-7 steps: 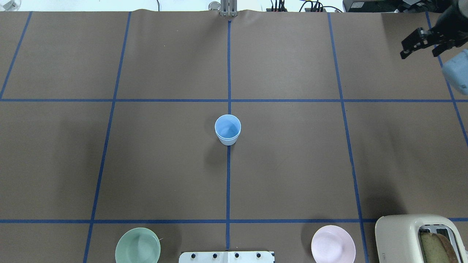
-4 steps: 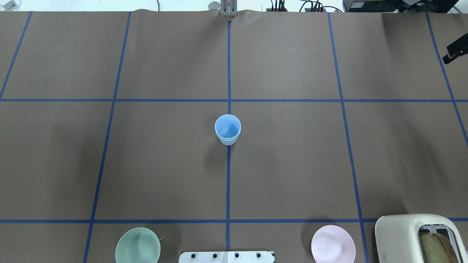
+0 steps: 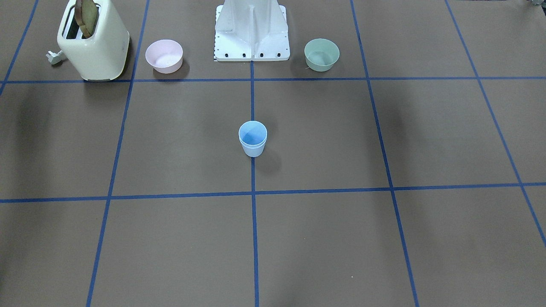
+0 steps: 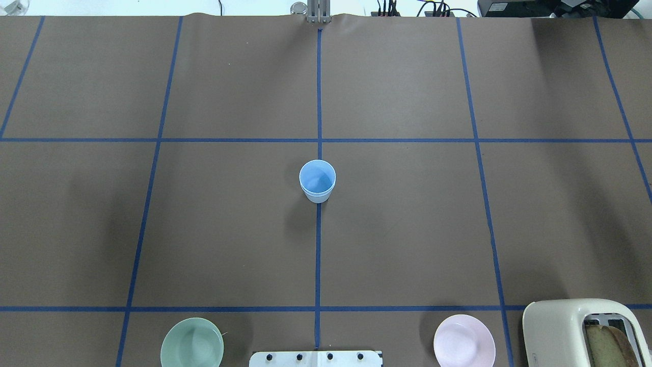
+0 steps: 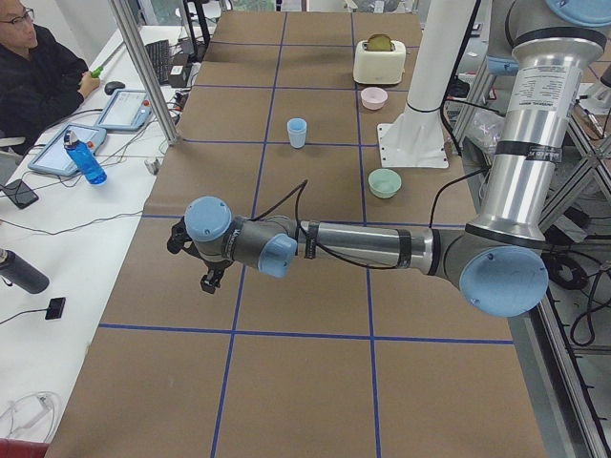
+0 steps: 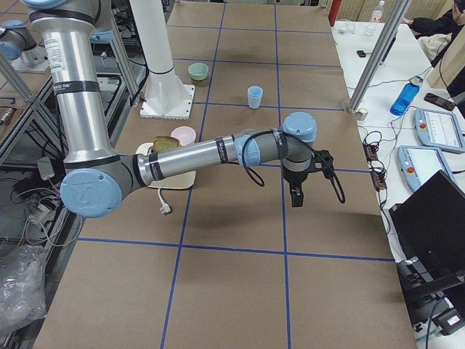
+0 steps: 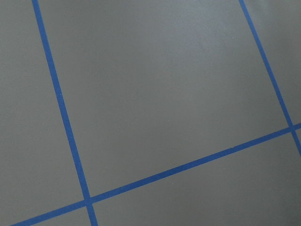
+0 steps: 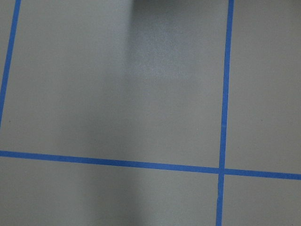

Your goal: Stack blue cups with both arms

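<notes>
Looking over the whole setup, the brown paper-covered table with a blue tape grid (image 4: pixel 407 229) was mostly open ground. The grey tubular left arm (image 5: pixel 363 246) and grey tubular right arm (image 6: pixel 196 156) each stretched low across the middle of their side views, well apart from the cups. I'd guess they were parked because the job looked done. The cream toaster (image 4: pixel 565 331) sat lower right overhead, with the pale green bowl (image 4: pixel 192 342) and pink bowl (image 4: pixel 464 340) along the bottom edge. The pale sky-blue plastic cups (image 4: pixel 317 181) stood upright dead centre, and a double rim hinted they were nested. The left gripper (image 5: pixel 193 265) and right gripper (image 6: pixel 292 190) only showed from the side, with their jaws wide open; the wrist views showed just paper.
</notes>
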You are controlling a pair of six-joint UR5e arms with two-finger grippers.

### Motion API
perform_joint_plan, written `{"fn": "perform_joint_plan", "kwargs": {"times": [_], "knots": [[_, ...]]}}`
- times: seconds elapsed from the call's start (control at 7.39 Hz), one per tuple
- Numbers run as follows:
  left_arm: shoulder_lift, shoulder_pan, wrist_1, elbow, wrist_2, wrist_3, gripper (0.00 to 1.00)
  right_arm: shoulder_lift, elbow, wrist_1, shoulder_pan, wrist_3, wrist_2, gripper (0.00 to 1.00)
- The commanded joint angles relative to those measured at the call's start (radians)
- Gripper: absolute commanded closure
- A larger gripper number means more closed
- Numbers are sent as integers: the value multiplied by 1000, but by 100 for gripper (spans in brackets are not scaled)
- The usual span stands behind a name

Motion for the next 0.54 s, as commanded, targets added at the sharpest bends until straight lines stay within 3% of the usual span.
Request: {"fn": "perform_joint_plan", "kwargs": {"times": [0.0,0.41], "knots": [[-1,1,0,-1,1,-7,2,-8,-26,55,0,-1,4,0],[-15,2,5,-3,4,-12,2,-8,-34,56,0,6,4,0]]}}
